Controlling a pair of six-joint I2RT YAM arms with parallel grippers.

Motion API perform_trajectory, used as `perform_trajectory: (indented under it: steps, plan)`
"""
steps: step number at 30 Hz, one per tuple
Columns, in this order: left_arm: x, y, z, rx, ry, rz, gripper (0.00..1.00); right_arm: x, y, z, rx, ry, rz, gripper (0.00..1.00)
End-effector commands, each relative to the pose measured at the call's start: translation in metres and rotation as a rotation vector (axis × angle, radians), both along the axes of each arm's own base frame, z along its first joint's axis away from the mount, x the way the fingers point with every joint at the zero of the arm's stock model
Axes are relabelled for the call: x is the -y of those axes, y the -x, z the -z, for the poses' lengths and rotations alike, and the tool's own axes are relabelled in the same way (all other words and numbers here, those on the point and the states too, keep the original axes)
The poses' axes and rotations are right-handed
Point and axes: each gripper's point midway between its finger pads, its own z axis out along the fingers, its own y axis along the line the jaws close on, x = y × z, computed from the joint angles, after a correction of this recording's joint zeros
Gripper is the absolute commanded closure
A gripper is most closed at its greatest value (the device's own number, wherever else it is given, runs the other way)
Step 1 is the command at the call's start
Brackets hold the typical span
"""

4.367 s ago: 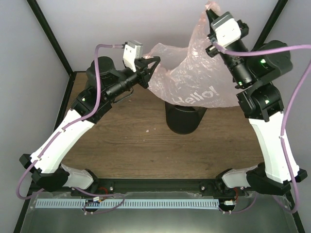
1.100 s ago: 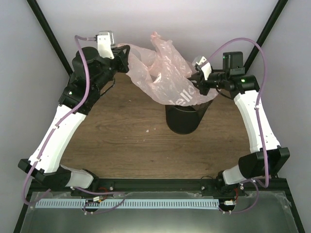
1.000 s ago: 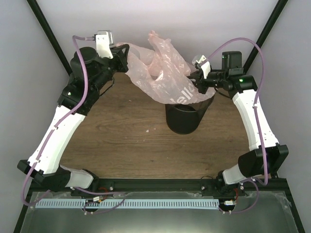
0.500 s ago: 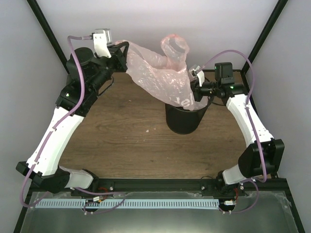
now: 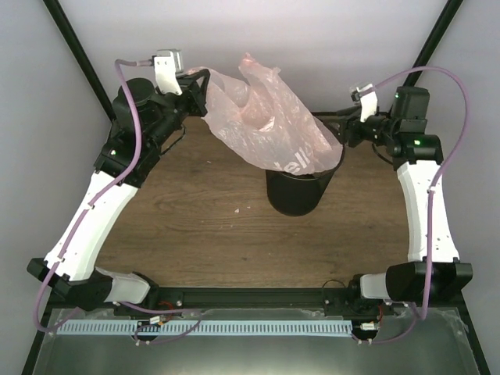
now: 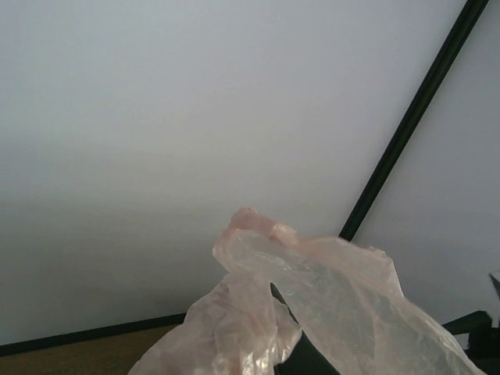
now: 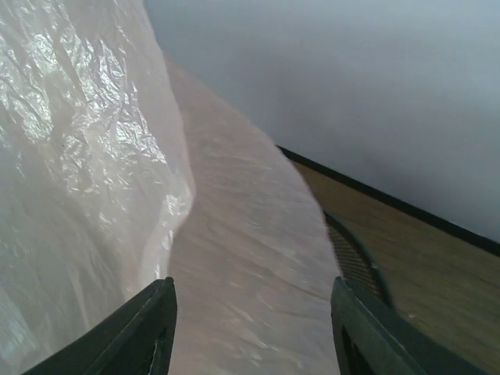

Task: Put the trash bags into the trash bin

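The pale-pink trash bag [image 5: 269, 125] hangs stretched from my left gripper [image 5: 203, 92], which is shut on its upper left end, down to the black mesh trash bin [image 5: 295, 191]. Its lower end with white lettering rests in the bin's mouth. A loop handle [image 5: 254, 66] sticks up. My right gripper [image 5: 326, 125] is open just right of the bag, holding nothing. In the right wrist view the gripper [image 7: 250, 285] faces the bag's [image 7: 234, 234] surface, with the bin's rim [image 7: 355, 262] beside it. The left wrist view shows crumpled bag [image 6: 258, 328] hiding my fingers.
The bin stands at the middle back of a wooden table [image 5: 203, 226]. Black frame posts [image 5: 78, 62] rise at both back corners in front of white walls. A small pale speck [image 5: 237, 209] lies on the wood left of the bin.
My right gripper has opened, let go of the bag and pulled back to the right. The bag's raised loop has dropped and shifted left. The left arm still holds its end.
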Motion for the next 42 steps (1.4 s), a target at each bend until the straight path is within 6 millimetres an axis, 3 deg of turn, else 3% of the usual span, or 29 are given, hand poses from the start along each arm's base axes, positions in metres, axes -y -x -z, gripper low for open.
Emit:
perform_trajectory:
  steps: [1, 4, 9, 13, 22, 25, 30, 34, 39, 42]
  plan:
    - [0.001, 0.000, 0.001, 0.011, 0.003, 0.010, 0.96, 0.020, 0.008, -0.003, 0.014, 0.064, 0.076, 0.43]
    - [0.004, 0.000, 0.002, 0.008, 0.011, 0.026, 0.96, 0.026, 0.010, -0.002, 0.035, 0.109, 0.105, 0.47]
    - [0.007, -0.002, 0.004, 0.003, 0.019, 0.038, 0.96, 0.023, 0.012, 0.022, 0.009, 0.159, 0.064, 0.67]
    - [0.009, -0.002, 0.009, -0.007, 0.021, 0.047, 0.96, 0.001, 0.014, 0.058, -0.073, 0.218, -0.030, 0.71]
    - [0.016, 0.000, 0.018, -0.031, 0.021, 0.086, 0.96, -0.061, 0.016, 0.100, -0.159, 0.248, -0.190, 0.73]
    - [0.016, 0.001, 0.021, -0.040, 0.016, 0.089, 0.96, -0.067, 0.012, 0.112, -0.206, 0.251, -0.189, 0.72]
    - [0.021, 0.002, 0.032, -0.059, 0.000, 0.114, 0.96, -0.051, 0.009, 0.110, -0.189, 0.299, -0.111, 0.68]
    - [0.032, 0.002, 0.041, -0.075, 0.001, 0.169, 0.96, -0.027, 0.013, 0.079, -0.178, 0.209, -0.071, 0.66]
    - [0.053, 0.005, 0.047, -0.081, 0.005, 0.268, 0.96, 0.025, 0.015, 0.032, -0.129, 0.086, 0.032, 0.60]
    - [0.064, 0.007, 0.051, -0.083, 0.003, 0.305, 0.96, 0.051, 0.010, 0.025, -0.098, 0.054, 0.116, 0.59]
